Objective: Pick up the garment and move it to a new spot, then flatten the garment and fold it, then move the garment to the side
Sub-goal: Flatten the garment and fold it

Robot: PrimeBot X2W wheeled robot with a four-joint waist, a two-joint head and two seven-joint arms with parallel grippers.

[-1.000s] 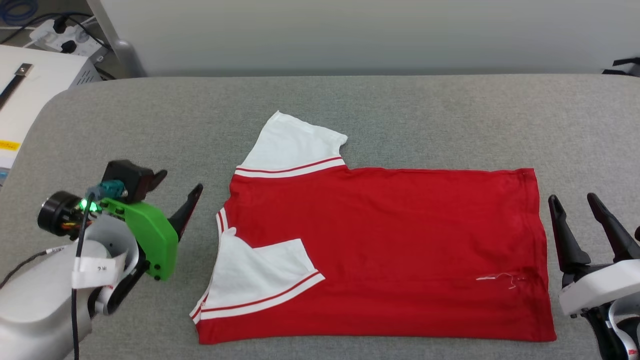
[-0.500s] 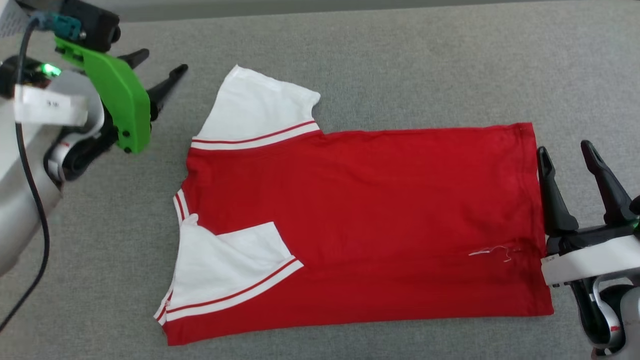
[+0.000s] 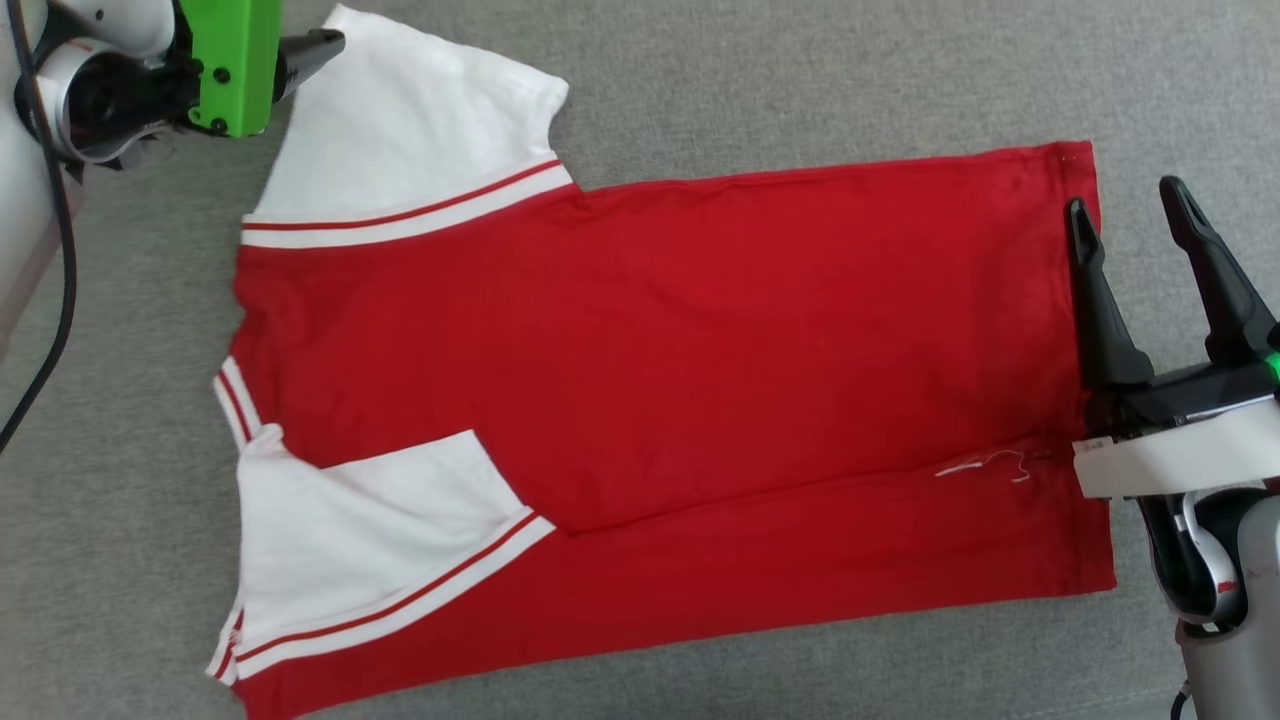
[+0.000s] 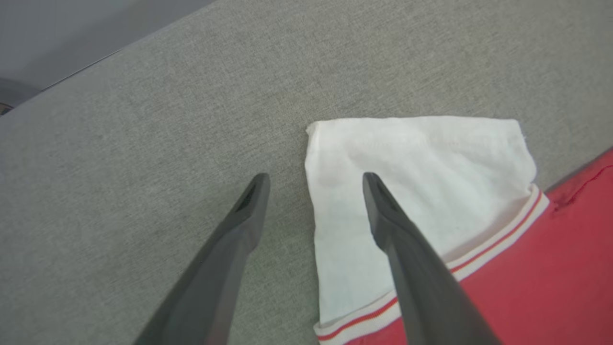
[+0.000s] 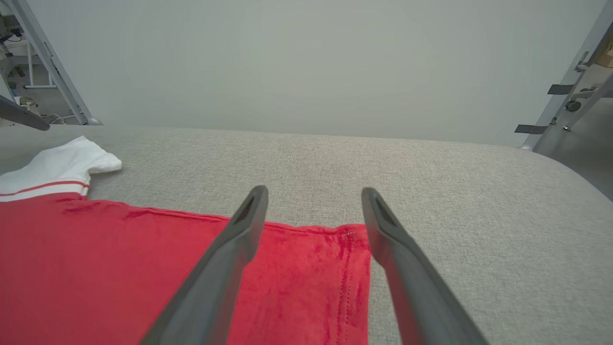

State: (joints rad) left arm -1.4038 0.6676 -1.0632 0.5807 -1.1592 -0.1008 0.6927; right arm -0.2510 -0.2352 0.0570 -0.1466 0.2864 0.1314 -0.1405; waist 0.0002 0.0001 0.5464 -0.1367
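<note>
In the head view, the garment point(image 3: 700, 350) lay flat mid-frame on the grey surface point(image 3: 800, 80). The left gripper point(image 3: 300, 55) sat upper left at a white sleeve point(image 3: 400, 130), and the right gripper point(image 3: 1123, 200) at the right edge, by the hem point(image 3: 1090, 165). In the left wrist view, its jaws gaped empty, one finger point(image 4: 407, 249) over the sleeve. In the right wrist view, jaws gaped empty above the hem corner.

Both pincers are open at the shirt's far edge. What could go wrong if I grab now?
1. The left pincer straddles the side edge of the far sleeve, so it may pinch only a sliver and slip.
2. The right pincer sits at the hem corner; it could miss the garment.
3. Dragging unevenly might undo the folded-in near sleeve.
</note>
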